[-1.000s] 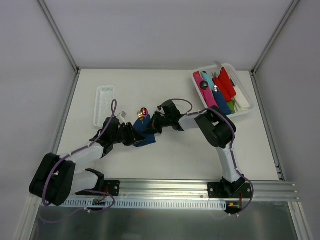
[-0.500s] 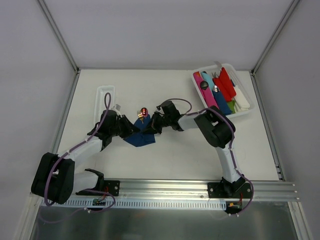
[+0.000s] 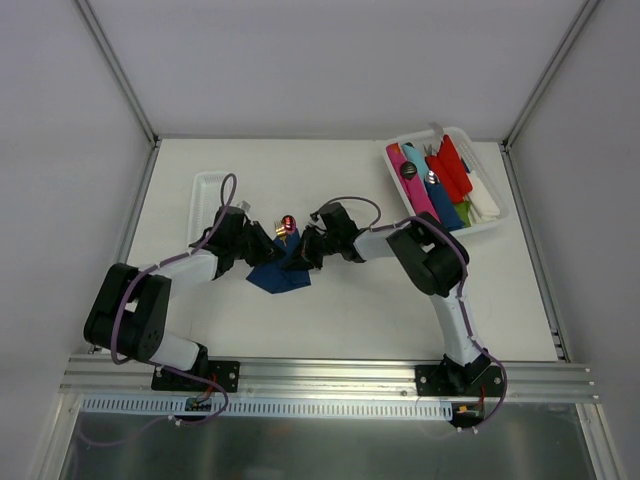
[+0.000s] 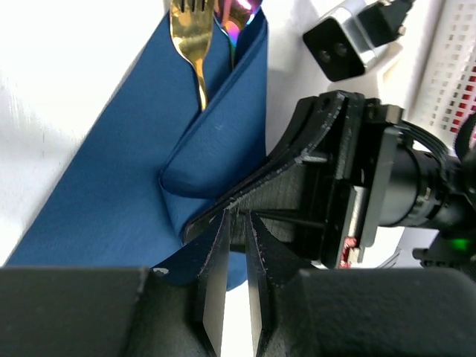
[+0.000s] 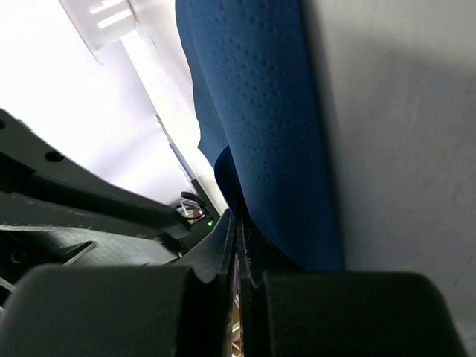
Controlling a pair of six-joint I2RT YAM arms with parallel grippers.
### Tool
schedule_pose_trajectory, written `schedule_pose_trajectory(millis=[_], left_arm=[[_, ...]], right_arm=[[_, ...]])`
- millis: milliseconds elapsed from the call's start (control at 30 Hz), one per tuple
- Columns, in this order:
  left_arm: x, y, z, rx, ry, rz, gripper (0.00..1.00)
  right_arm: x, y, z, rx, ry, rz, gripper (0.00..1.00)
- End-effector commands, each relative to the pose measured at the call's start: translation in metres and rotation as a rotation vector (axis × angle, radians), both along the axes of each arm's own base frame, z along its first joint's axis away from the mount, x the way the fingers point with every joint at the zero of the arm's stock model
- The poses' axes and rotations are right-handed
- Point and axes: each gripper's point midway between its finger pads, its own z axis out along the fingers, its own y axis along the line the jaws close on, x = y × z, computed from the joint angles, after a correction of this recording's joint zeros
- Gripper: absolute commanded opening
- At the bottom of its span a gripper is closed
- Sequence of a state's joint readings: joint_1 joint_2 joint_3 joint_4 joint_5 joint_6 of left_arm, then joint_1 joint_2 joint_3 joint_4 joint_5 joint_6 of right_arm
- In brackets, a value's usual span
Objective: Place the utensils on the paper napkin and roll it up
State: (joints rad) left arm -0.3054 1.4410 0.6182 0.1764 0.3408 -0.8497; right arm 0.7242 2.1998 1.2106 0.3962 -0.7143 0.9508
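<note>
Utensils (image 4: 195, 44) lie on the paper napkin (image 3: 283, 275) on the tabletop (image 3: 350, 310), one side folded over their handles, rolling judged largely outstanding; right end effector (image 5: 238, 245) is pinched on the napkin's fold, left end effector (image 4: 232, 260) narrowed to a slit with nothing seen inside.

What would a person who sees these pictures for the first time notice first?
The dark blue napkin lies in the middle, folded over a gold fork and an iridescent piece whose heads stick out at its far end. The left hand and right hand flank it closely. At far right stands a white bin of bright folded napkins and utensils.
</note>
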Motion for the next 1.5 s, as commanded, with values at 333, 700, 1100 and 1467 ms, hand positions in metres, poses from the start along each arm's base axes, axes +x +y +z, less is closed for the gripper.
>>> schedule_pose_trajectory(millis=[333,700,1100,1467], left_arm=[[0.016,-0.006,-0.007,-0.014,0.011,-0.010,0.15],[0.011,0.005,-0.038,0.051,0.117,0.036,0.12],[0.003,0.015,-0.056,0.088,0.214,0.065,0.02],[0.003,0.014,-0.055,0.085,0.221,0.061,0.00]], right_arm=[[0.002,0.009,-0.001,0.005,-0.002,0.018,0.02],[0.001,0.014,0.016,0.042,-0.036,0.044,0.13],[0.000,-0.007,0.086,0.143,-0.169,0.076,0.31],[0.036,-0.071,0.082,-0.022,-0.396,0.069,0.09]])
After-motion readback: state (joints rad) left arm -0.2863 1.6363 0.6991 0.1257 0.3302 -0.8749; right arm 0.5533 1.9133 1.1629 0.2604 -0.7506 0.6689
